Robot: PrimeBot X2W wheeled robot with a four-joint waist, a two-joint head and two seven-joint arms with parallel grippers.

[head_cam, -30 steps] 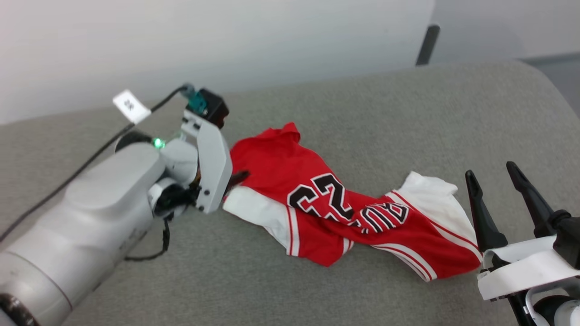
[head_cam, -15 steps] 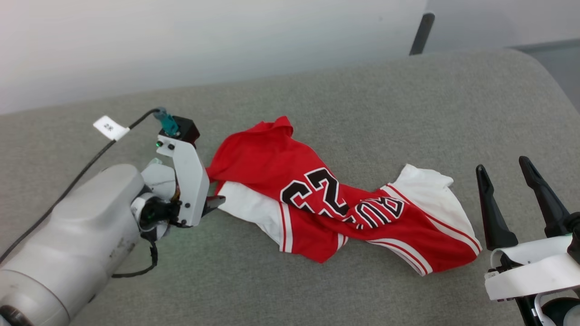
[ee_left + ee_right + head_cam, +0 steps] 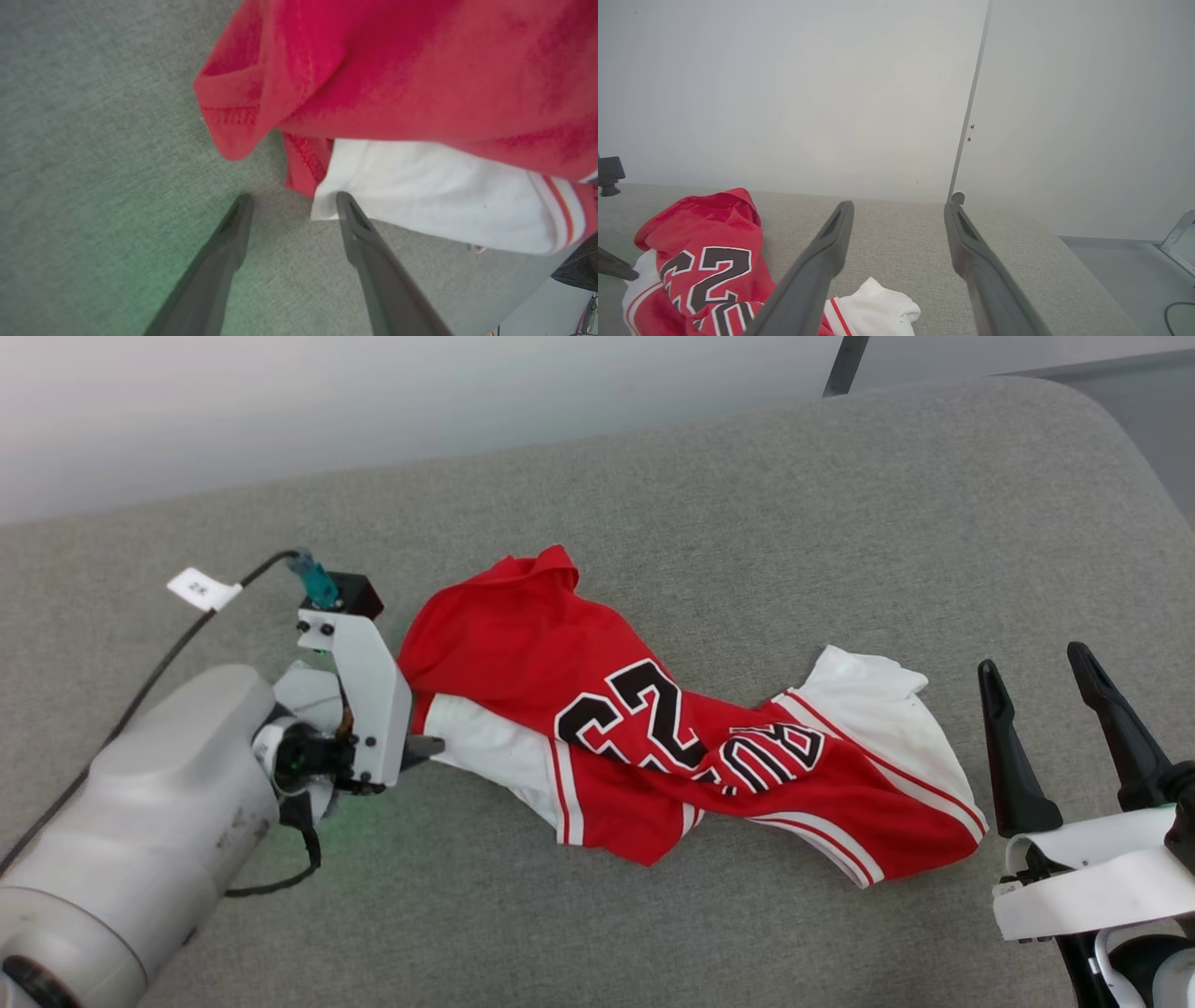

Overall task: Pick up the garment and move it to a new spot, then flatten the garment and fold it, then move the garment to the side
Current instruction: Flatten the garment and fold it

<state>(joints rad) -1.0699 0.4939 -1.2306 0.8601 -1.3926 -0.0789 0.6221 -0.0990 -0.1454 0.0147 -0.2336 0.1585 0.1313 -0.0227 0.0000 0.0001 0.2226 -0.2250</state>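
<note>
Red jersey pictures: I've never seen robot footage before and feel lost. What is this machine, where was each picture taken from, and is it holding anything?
It is a wheeled robot with two arms, each ending in a gripper with two long dark fingers. The wide picture comes from a camera on its head, looking down at a grey fabric surface. On it lies a crumpled red jersey with white side panels and the number 23. The other two pictures come from cameras on the wrists, each looking along that gripper's own fingers. The left gripper is low at the jersey's edge, jaws open, with one fingertip right at the corner of a white panel; it grips nothing. The right gripper is open too, apart from the jersey, and holds nothing.
</note>
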